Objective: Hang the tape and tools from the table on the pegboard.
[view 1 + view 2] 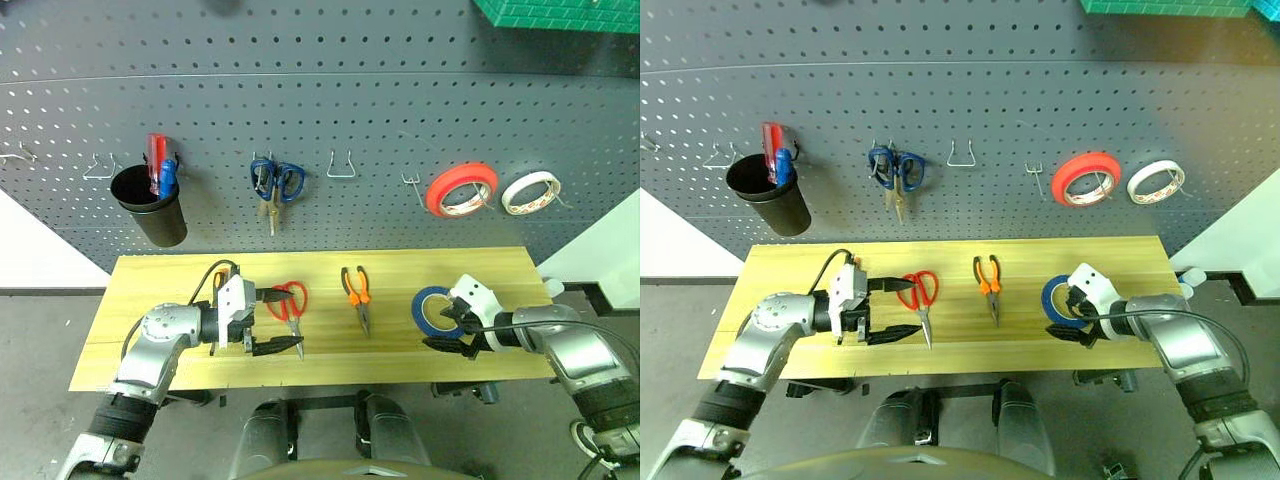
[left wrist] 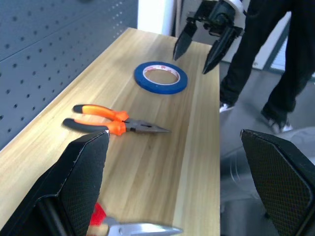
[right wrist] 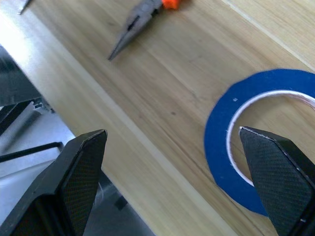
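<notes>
Centrally, across the lower half of the left eye view, the yellow tabletop (image 1: 150,290) carries four task items. Blue tape (image 1: 436,311) lies flat at the frame's right, orange-handled pliers (image 1: 357,292) lie just right of centre with the nose toward the near edge, red scissors (image 1: 290,305) lie left of centre, and an orange-and-black-handled tool lies farther left, partly hidden by the left end effector.

At lower right, the right end effector (image 1: 452,333) has its fingers spread wide and holds nothing; it hangs over the near edge of the tape, and in the right wrist view one fingertip (image 3: 275,172) sits above the roll's pale core while the other is over bare wood. Whether it touches the roll cannot be told.

At lower left, the left end effector (image 1: 278,321) is likewise wide open and empty, pointing toward frame right with one finger on each side of the scissors, above them.

Across the upper half, the grey pegboard (image 1: 400,90) already bears a black cup (image 1: 150,205) at left, blue scissors (image 1: 275,185) left of centre, an empty wire hook (image 1: 342,165) at centre, and a red roll (image 1: 462,189) and white roll (image 1: 531,192) at right. No writing is legible on any item.
</notes>
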You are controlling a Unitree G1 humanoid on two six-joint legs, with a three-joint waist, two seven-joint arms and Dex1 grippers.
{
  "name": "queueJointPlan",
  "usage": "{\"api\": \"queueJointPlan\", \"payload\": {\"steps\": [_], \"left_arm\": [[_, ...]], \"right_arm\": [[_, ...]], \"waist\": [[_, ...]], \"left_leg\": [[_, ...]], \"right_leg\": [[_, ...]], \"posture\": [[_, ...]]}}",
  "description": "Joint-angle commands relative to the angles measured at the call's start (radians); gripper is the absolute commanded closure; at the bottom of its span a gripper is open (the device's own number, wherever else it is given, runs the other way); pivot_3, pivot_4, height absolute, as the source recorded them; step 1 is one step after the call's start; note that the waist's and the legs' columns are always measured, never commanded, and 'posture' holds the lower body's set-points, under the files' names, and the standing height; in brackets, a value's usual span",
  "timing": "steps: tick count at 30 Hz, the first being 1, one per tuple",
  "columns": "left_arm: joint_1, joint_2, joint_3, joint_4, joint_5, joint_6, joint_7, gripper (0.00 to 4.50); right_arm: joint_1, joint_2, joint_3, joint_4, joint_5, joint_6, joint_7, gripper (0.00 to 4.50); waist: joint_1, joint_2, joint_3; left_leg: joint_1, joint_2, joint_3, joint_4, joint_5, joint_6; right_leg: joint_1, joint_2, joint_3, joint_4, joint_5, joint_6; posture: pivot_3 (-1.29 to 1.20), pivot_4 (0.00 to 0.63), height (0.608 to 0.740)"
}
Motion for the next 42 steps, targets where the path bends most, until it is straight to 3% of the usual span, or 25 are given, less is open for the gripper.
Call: {"api": "queueJointPlan", "payload": {"steps": [1,16,24,26,34,42], "left_arm": [[-0.042,-0.016,-0.035,0.033,0.044,0.007,0.029,0.03],[-0.247,-0.134,-0.142,0.242,0.165,-0.003,0.077,0.03],[-0.256,-0.137,-0.166,0.230,0.201,0.011,0.090,0.03],[-0.252,-0.137,-0.162,0.220,0.194,0.014,0.087,0.00],[-0.241,-0.117,-0.133,0.202,0.160,0.011,0.065,0.00],[-0.227,-0.111,-0.127,0.196,0.152,0.003,0.060,0.00]], "right_arm": [[-0.050,0.022,0.022,0.030,-0.026,0.032,-0.024,0.00],[-0.132,0.104,0.113,0.146,-0.068,0.113,-0.049,0.00],[-0.153,0.163,0.128,0.219,-0.111,0.087,-0.100,0.00],[-0.146,0.169,0.121,0.215,-0.108,0.073,-0.102,0.39],[-0.118,0.092,0.054,0.034,-0.036,0.120,-0.017,0.52],[-0.129,0.091,0.058,0.080,-0.072,0.010,-0.061,0.52]], "waist": [[-0.004,-0.001,0.007],[-0.017,-0.005,0.034],[-0.023,-0.017,0.044],[-0.023,-0.019,0.045],[-0.018,-0.012,0.055],[-0.016,-0.009,0.061]], "left_leg": [[0.000,0.000,0.000,0.000,0.000,0.000],[-0.009,-0.001,-0.002,0.002,0.000,0.001],[-0.007,0.000,-0.002,0.002,0.000,0.001],[-0.007,0.000,-0.003,0.002,0.000,0.001],[-0.009,0.000,-0.003,0.002,0.000,0.001],[-0.011,-0.001,-0.003,0.002,0.000,0.001]], "right_leg": [[0.000,0.000,0.000,0.000,0.000,0.000],[-0.008,0.000,0.000,0.003,0.003,-0.004],[-0.007,0.000,0.000,0.004,0.003,-0.004],[-0.007,0.000,0.000,0.004,0.003,-0.004],[-0.010,0.000,0.000,0.004,0.003,-0.004],[-0.011,-0.001,-0.001,0.004,0.003,-0.004]], "posture": [[-0.06,0.210,0.740],[-0.05,0.265,0.740],[-0.05,0.286,0.740],[-0.05,0.287,0.740],[-0.05,0.277,0.740],[-0.04,0.268,0.740]]}}
